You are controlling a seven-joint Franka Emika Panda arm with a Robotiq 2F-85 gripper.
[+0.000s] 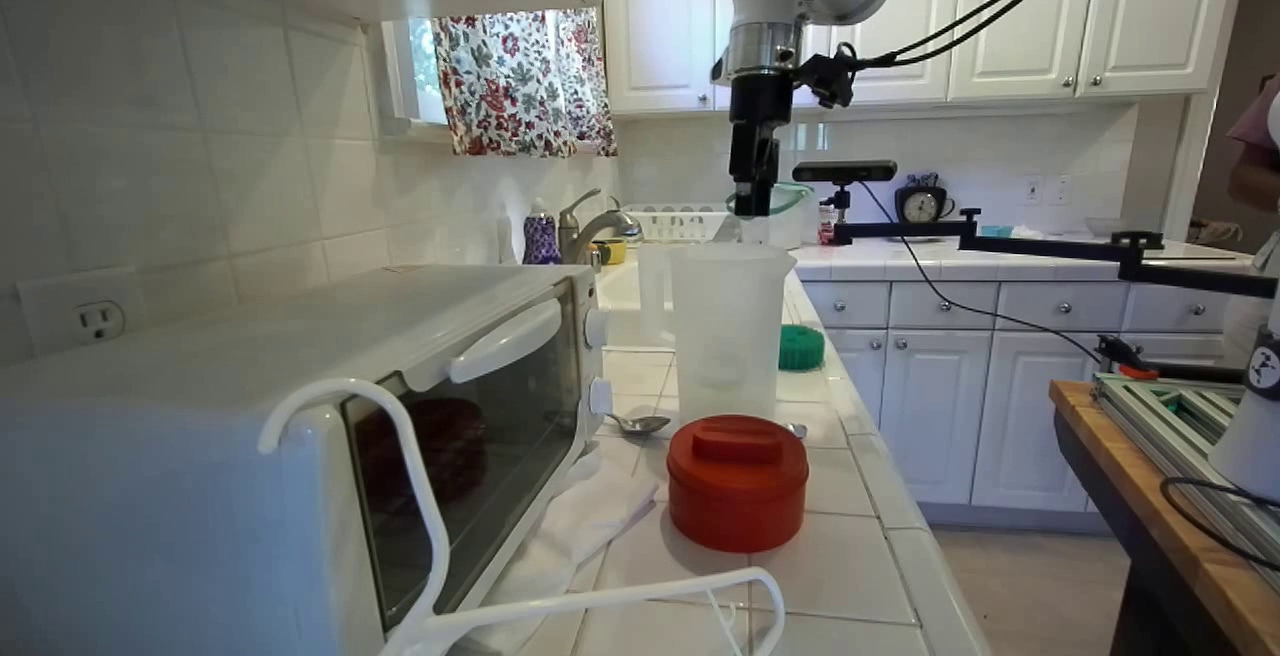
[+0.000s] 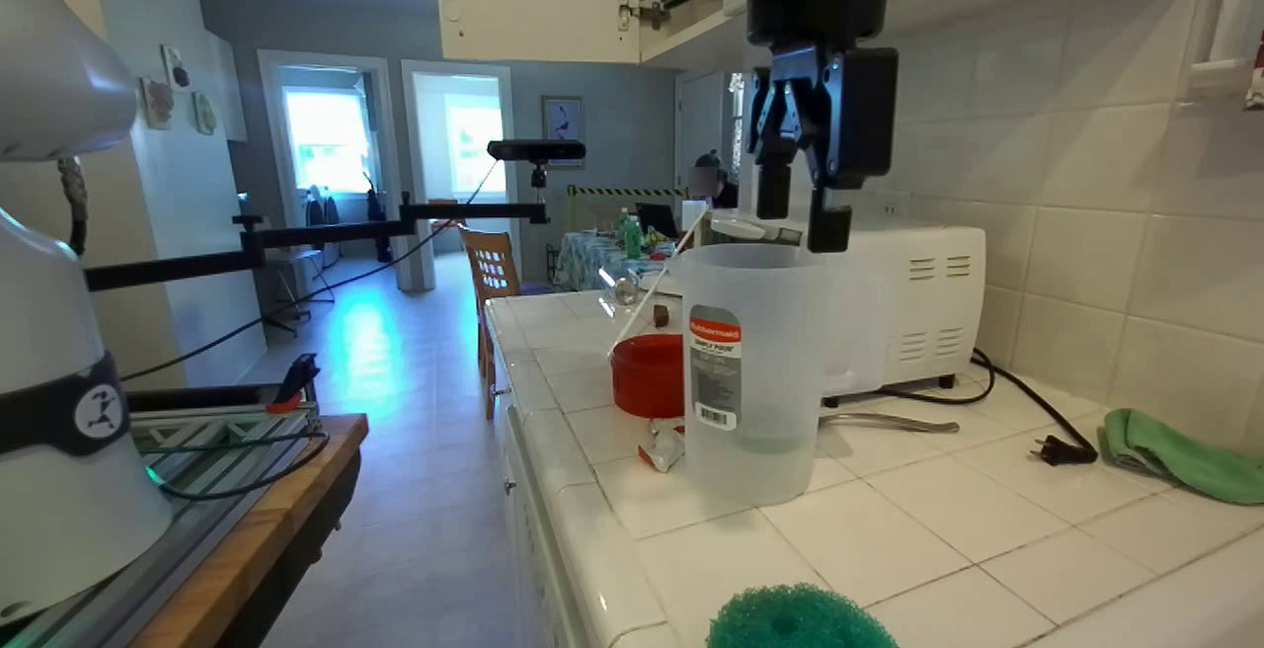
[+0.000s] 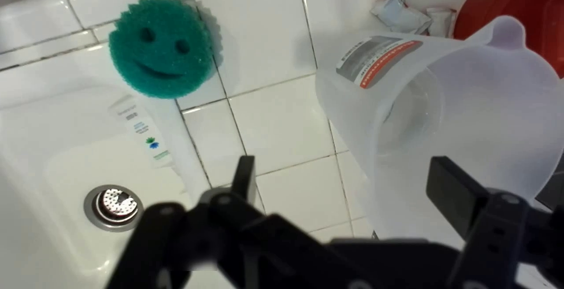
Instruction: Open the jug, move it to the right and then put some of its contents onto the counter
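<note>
While the gripper (image 1: 753,198) hangs overhead, the Rubbermaid pitcher (image 1: 728,331) stands on the tiled counter (image 1: 850,566)

As we look along the tiles in an exterior view, we find the pitcher upright between the red round tub (image 1: 738,501), nearer to us, and the smiley-faced scrub sponge (image 1: 801,347), farther off. The white toaster oven (image 1: 310,506) stands to one side, with a spoon (image 1: 640,425) lying between it and the pitcher. The gripper points straight down, its tips higher than the pitcher's rim; from here we cannot judge its spread.

In an exterior view, we read the Rubbermaid label (image 2: 715,366) on the pitcher's side. We see the fingers (image 2: 829,229) apart, one tip reaching the rim's outline; whether it touches, we cannot tell. A crumpled wrapper (image 2: 665,445) lies just beside the pitcher. By the tiled wall (image 2: 1086,174) rests a green cloth (image 2: 1180,455), near a black power plug (image 2: 1065,450).

In the wrist view, we see the fingers spread wide, with tile and the pitcher's wall showing in the gap. One fingertip crosses our sight of the pitcher's mouth; the other stands toward the sink (image 3: 66,157). Whatever is at the pitcher's bottom is too faint for us to name.
</note>
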